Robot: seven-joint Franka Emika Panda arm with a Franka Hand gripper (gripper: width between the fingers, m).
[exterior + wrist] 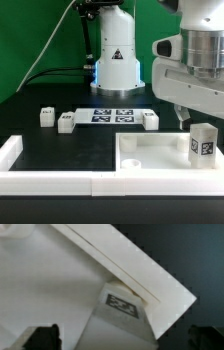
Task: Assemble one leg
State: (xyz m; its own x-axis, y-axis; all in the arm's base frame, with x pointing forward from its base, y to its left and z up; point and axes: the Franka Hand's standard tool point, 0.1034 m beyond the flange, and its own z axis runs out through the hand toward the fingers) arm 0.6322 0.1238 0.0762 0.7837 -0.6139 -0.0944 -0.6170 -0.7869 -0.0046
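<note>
While the black surface (60, 145) carries every part, the biggest item is the white tray-like top (165, 155), lying at the front toward the exterior view's right, with a socket hollow visible near its corner. A white L-shaped fence (20, 165) borders the front edge on the exterior view's left. Behind, the marker board (112, 116) lies flat, with the arm's base (113, 60) beyond it.

Arm's gripper (183, 118) hangs above the tray's right side. Fingers: dark tips (40, 335) show apart in the wrist view, nothing between them; judged spread, holding nothing.

Task leg (203, 142) stands upright on the tray at its near right side, tag facing the camera, long axis vertical. It sits just below the fingers, in line with the gap between them. Wrist view shows the leg (122, 303) ahead of the fingers, centred between the tips.

Three more legs rest on the surface: (45, 117), (67, 122), (150, 120).

Judgement: next move needs a short descent straddling the upright leg.
</note>
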